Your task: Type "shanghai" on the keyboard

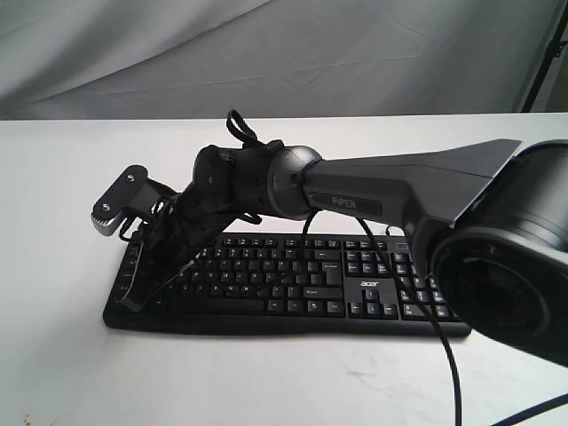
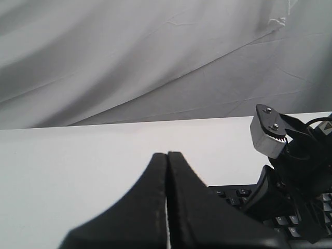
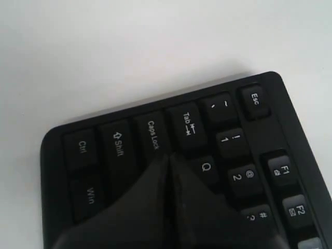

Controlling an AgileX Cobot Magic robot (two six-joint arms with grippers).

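The long black keyboard [image 1: 293, 275] lies across the white table, acer logo [image 1: 370, 284] by its number pad. My right arm reaches across to the keyboard's left end. In the right wrist view my right gripper [image 3: 168, 158] is shut and empty, its tip down among the keys between Caps Lock [image 3: 151, 134] and Q [image 3: 206, 167]; the key under the tip is hidden. In the exterior view the right gripper [image 1: 142, 288] points down there. My left gripper [image 2: 167, 155] is shut and empty over bare table beside the keyboard's corner [image 2: 233, 194]. The left gripper does not show in the exterior view.
A grey cloth backdrop [image 1: 266, 53] hangs behind the white table [image 1: 71, 355]. The right arm's big joint [image 1: 515, 257] fills the near right, and a black cable [image 1: 444, 346] loops from it over the keyboard's number pad. The right arm's wrist camera mount [image 2: 270, 132] shows in the left wrist view.
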